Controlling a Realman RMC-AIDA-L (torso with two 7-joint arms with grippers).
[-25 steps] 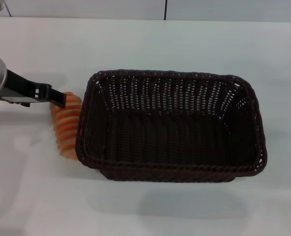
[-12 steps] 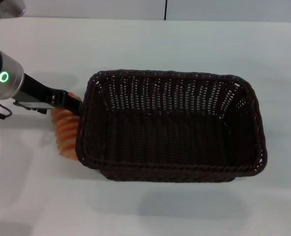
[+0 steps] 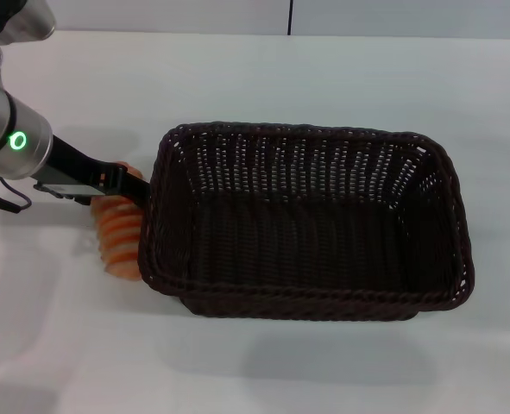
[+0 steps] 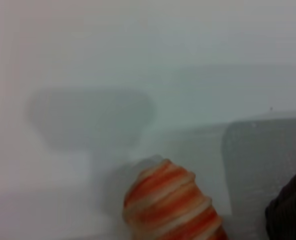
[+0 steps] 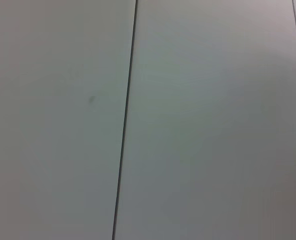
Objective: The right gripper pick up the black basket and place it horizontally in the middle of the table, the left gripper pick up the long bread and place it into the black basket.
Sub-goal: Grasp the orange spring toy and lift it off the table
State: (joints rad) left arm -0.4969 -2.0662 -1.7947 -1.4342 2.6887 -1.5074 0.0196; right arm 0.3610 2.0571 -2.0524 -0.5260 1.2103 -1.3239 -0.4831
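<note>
Since the earlier frames the left gripper [image 3: 132, 183] has advanced toward the black basket [image 3: 311, 220] — arm now further in from the basket's left, fingertips at the basket's upper-left corner rim. Basket itself has shifted slightly to the right in the head view.

Findings, all placed rel. to the basket:
- Black basket sits on the table [image 3: 324, 78], long axis running left-right, opening up, nothing visible inside.
- Long bread [image 3: 116, 233] lies on the table just outside the basket's left wall, touching or nearly touching it; lengthwise along that wall. Its far end sits under the left gripper's fingers; its near end reaches about to the basket's lower-left corner.
- Left gripper: black fingers low over the bread's far end, hard up against the basket's left rim. Finger spread — open; contact w/ bread can't be confirmed.
- Left wrist view: one rounded end of the long bread [image 4: 170, 205] on white tabletop, dark basket weave [image 4: 290, 210] close beside it.
- Right gripper: not seen in any view; right wrist cam shows only a pale flat surface w/ a thin dark seam [image 5: 125, 120].
</note>
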